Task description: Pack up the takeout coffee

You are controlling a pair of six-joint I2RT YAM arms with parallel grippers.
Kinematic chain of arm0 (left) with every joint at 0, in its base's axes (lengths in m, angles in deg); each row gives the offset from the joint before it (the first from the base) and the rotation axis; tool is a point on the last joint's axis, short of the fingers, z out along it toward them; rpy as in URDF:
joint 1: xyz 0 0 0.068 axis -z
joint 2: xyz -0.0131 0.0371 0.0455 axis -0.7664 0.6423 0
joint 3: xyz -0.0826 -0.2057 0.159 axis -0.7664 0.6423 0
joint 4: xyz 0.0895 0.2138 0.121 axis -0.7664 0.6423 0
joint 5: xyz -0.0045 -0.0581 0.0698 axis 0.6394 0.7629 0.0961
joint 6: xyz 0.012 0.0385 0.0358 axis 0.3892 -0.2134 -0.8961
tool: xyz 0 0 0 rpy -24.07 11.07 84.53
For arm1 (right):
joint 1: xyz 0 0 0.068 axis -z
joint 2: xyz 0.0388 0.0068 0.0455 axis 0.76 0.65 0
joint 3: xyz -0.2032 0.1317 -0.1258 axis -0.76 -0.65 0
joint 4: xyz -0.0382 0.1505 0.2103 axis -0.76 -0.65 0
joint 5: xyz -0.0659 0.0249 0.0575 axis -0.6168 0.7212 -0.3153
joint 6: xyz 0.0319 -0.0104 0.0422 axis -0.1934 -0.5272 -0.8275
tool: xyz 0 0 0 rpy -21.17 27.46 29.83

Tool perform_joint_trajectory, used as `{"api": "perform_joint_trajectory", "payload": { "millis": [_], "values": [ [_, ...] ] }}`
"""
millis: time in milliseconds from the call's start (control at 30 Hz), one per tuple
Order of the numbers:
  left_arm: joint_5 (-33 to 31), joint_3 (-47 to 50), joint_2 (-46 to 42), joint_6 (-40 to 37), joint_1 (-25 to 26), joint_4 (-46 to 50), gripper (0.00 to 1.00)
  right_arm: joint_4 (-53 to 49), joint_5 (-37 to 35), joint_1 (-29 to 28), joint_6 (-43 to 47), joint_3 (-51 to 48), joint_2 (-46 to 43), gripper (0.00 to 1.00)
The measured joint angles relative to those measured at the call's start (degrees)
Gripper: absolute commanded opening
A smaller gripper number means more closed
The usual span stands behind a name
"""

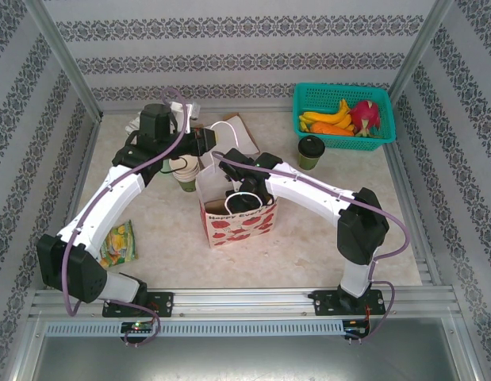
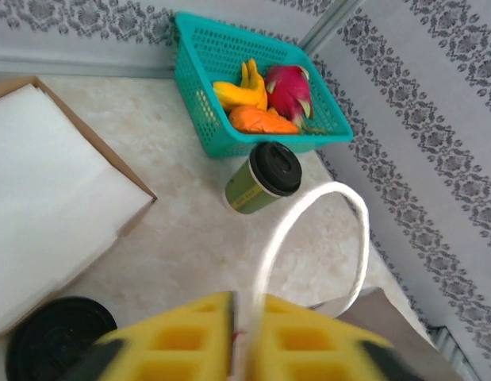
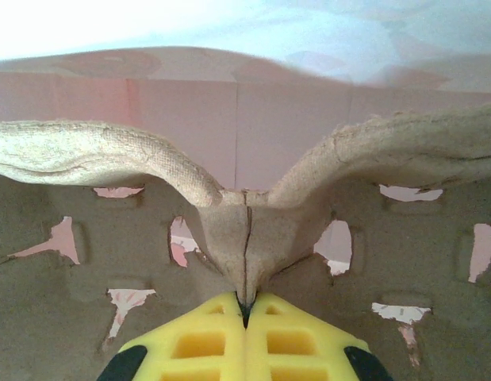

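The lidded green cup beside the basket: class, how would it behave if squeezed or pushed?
The takeout coffee looks like paper, so a hard squeeze would probably dent it. Upright and narrower at its base, it may tip if pushed near the black lid.

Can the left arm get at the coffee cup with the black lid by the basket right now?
Probably not yet: the left tool is shut on the white bag handle, so it would have to let go first. The bare table between it and the takeout coffee looks free.
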Motion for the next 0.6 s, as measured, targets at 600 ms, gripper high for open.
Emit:
{"api": "perform_joint_trajectory", "payload": {
  "millis": [600],
  "values": [
    [-2.2,3.1,-2.7,5.7,-0.3,1.7,0.00,7.6,-1.4,0.6,-4.6,-4.3,0.3,0.00]
  ]
}}
